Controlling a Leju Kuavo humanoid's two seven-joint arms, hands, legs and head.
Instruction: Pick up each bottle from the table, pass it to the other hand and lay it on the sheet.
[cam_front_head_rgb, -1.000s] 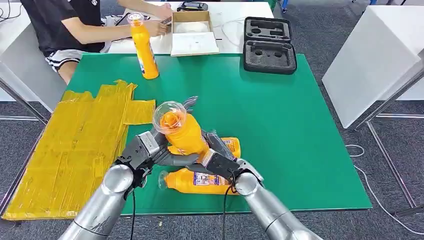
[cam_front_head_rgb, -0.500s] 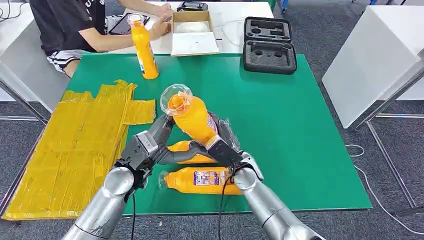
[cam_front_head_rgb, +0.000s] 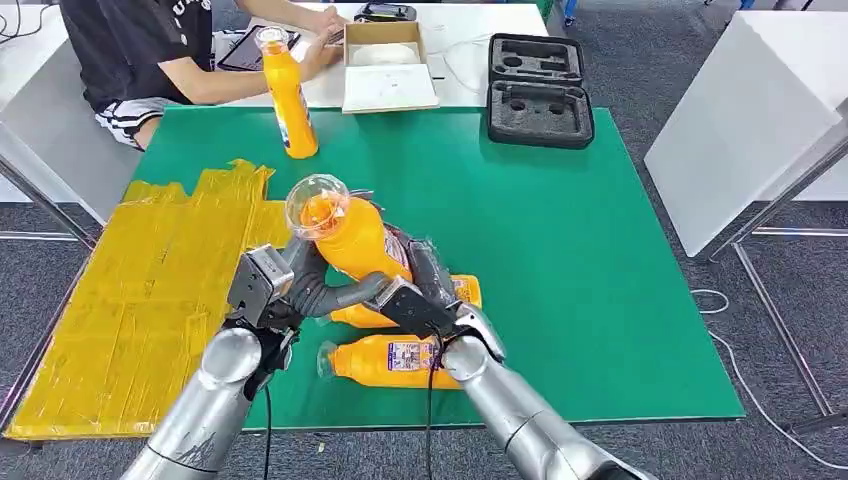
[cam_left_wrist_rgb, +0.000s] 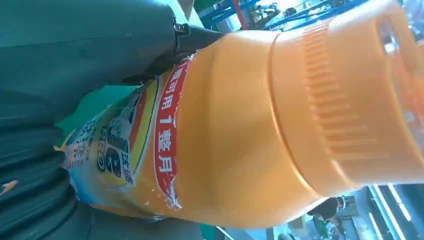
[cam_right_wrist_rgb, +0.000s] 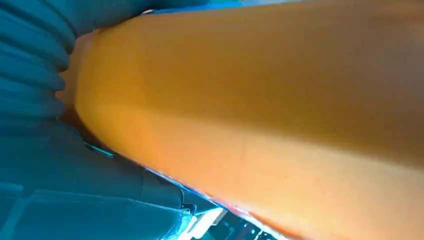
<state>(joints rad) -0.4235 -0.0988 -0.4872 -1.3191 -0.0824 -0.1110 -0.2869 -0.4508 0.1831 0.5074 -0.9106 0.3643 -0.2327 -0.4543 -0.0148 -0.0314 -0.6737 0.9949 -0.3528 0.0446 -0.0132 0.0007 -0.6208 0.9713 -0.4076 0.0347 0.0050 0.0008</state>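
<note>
The bottle (cam_front_head_rgb: 352, 240) that you are passing is held above the near part of the green tabletop (cam_front_head_rgb: 560, 250), tilted with its clear cap toward the yellow sheet (cam_front_head_rgb: 140, 290). Both hands are on it: the fingers of the left hand (cam_front_head_rgb: 300, 290) wrap around its body from the sheet side, and the fingers of the right hand (cam_front_head_rgb: 425, 300) close on its lower part, so I judge this is the middle of the handover, with neither hand released yet. I count four bottles: this one, two lying bottles (cam_front_head_rgb: 400, 360) near the tabletop's near edge under your hands, and one standing bottle (cam_front_head_rgb: 287, 95) near the far left corner. The sheet hangs over the tabletop's left edge with no bottle on it, so the laying is not yet begun.
</note>
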